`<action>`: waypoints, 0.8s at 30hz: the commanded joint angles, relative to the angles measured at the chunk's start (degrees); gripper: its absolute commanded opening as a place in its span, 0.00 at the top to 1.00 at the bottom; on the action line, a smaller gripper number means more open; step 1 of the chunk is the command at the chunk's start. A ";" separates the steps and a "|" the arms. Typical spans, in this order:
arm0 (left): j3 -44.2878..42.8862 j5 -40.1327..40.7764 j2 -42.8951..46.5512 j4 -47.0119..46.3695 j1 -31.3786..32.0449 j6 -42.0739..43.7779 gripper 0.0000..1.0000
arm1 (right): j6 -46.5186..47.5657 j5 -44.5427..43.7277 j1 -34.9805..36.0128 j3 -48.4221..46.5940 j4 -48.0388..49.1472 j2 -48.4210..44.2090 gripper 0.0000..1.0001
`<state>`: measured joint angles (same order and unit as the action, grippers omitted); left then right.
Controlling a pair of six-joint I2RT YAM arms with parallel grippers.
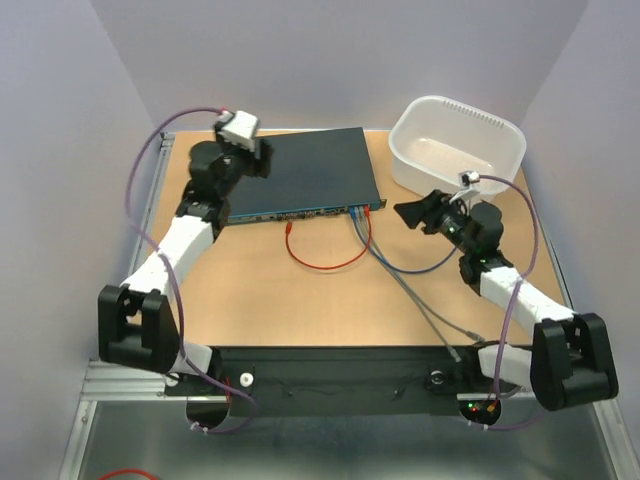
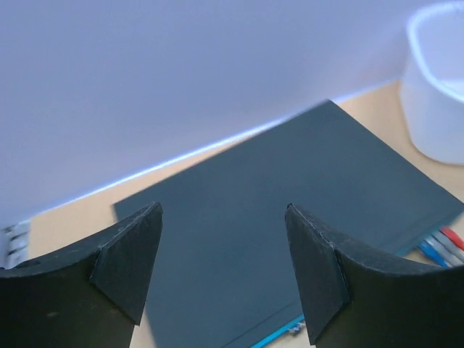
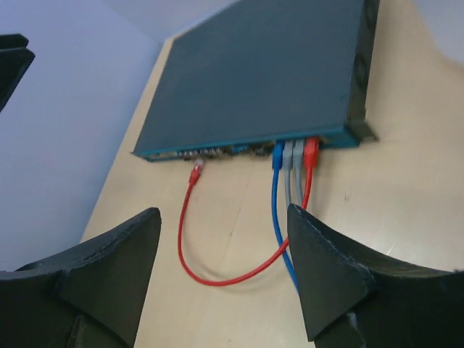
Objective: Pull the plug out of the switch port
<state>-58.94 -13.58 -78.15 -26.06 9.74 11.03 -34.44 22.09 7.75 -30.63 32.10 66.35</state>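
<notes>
Because the switch [image 1: 300, 175] could slide when one of its plugs [image 3: 293, 154] is tugged, we read the left gripper [image 2: 222, 210], fingers apart and empty, as poised over its left end to steady it. The switch lies at the back of the table, left of centre, those plugs seated in its right-hand sockets; the right gripper [image 3: 223, 212], wide and empty, faces them. A white tub [image 1: 500, 135] stands far right on the wooden table [image 1: 300, 310], pale lilac walls [image 1: 60, 120] around.
</notes>
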 commanded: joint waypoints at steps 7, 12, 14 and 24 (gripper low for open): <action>-22.33 4.88 -23.70 17.19 8.10 2.77 0.25 | -16.89 0.50 4.12 -8.82 4.98 26.96 0.33; -28.59 5.41 -30.46 17.19 9.60 3.39 0.25 | -20.23 7.17 4.12 -17.24 9.03 38.92 0.38; -30.17 6.02 -32.41 17.36 9.60 3.39 0.25 | -21.54 8.23 4.12 -18.76 9.65 42.10 0.41; -34.84 5.15 -41.89 17.45 9.69 1.37 0.25 | -23.13 8.32 3.94 -23.59 12.73 51.94 0.43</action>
<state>-90.30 -8.12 -117.80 -7.62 19.29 13.52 -54.85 28.69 11.38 -51.24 42.46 115.00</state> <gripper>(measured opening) 0.748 0.581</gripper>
